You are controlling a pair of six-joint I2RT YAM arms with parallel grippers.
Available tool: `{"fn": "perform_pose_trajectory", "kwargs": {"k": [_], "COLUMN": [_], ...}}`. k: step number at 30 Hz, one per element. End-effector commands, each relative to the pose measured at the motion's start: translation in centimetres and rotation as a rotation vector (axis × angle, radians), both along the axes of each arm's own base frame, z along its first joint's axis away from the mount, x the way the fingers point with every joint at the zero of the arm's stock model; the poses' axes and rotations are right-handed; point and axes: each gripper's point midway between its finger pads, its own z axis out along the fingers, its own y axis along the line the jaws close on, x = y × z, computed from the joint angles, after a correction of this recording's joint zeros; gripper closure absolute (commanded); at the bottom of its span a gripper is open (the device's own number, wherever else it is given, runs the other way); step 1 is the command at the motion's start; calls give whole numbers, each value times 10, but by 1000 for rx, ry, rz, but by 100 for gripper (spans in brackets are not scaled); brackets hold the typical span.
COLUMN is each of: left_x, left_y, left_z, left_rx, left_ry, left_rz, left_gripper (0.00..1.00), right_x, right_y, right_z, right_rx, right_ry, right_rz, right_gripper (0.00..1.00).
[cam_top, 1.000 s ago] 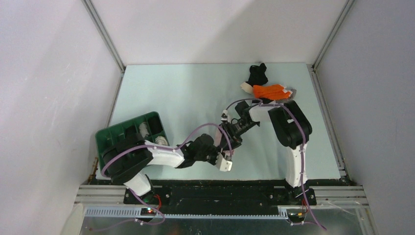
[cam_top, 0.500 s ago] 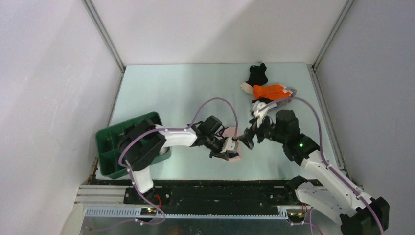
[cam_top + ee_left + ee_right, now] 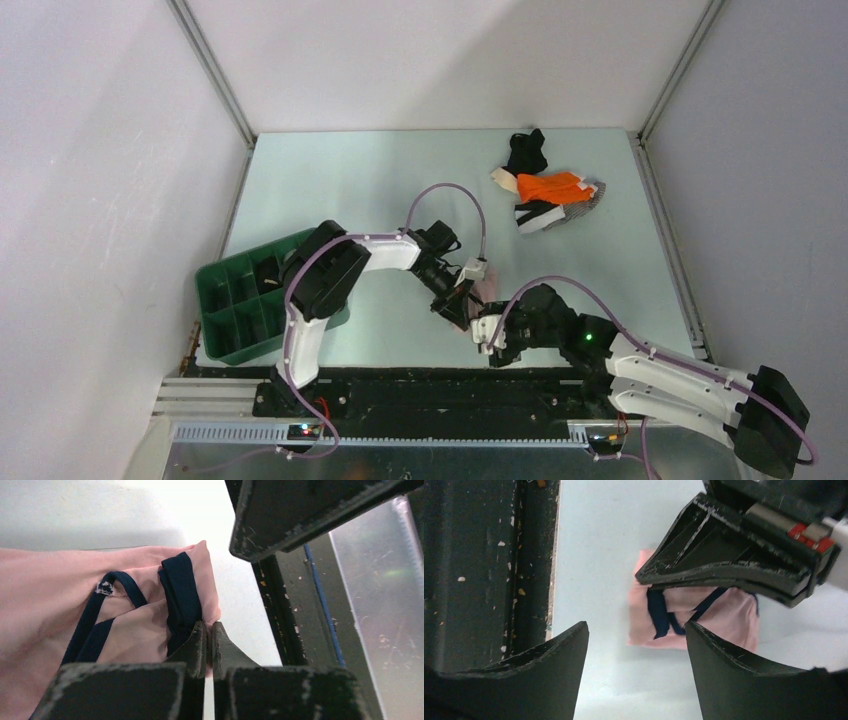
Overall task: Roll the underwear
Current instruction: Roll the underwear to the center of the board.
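The left gripper [image 3: 209, 635] was pinched shut on the edge of the pink underwear [image 3: 50, 605] with a dark blue band, which lay toward 5 o'clock on the table [image 3: 350, 180]. The right gripper [image 3: 634, 630] stood open just beside it. The other underwear [image 3: 548, 190] lay piled at 1 o'clock.

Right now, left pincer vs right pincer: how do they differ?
Opening: the left pincer is shut; the right pincer stands open.
Load: the left pincer pinches the pink underwear at its navy-banded edge; the right pincer holds nothing.
Place: the right pincer sits closer to the near edge of the table than the left pincer.
Shared: both are scuffed black and point at the same pink underwear.
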Motion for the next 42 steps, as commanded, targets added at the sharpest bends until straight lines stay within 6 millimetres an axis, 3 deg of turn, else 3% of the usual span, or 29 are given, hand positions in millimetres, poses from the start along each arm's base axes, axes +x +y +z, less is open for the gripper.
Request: {"fn": "perform_pose_trajectory", "kwargs": {"k": [1,12,20,34,35,36,38,39,41,42], "left_x": [-19,-11,-7,-6,-5,-6,-4,-4,7,33], "left_y": [17,14,14,10,10,11,10,12,15,3], "left_z": [-6,-1,1,3,4,5,9,9,13,18], "left_rx": [124,121,117,118,114,119,112,138,187,154], "left_ry": [184,272,283,326,324,328,308,319,286,258], "left_rz": [20,46,59,60,58,56,58,77,183,304], "left_gripper": [100,100,100,100,100,100,100,97,80,67], "right_x": [12,8,3,23,23,22,20,20,16,12], "right_y": [18,27,17,27,27,26,28,30,34,34], "right_z": [17,-10,-37,-40,-41,-43,-43,-41,-39,-39], "right_rx": [49,-6,-71,-87,-94,-106,-115,-113,-114,-127], "right_ry": [-155,-91,-69,-116,-114,-104,-85,-77,-50,-28], "right_rz": [47,73,76,27,29,32,35,36,47,57], "right_gripper": [25,37,49,51,56,74,99,100,100,100]}}
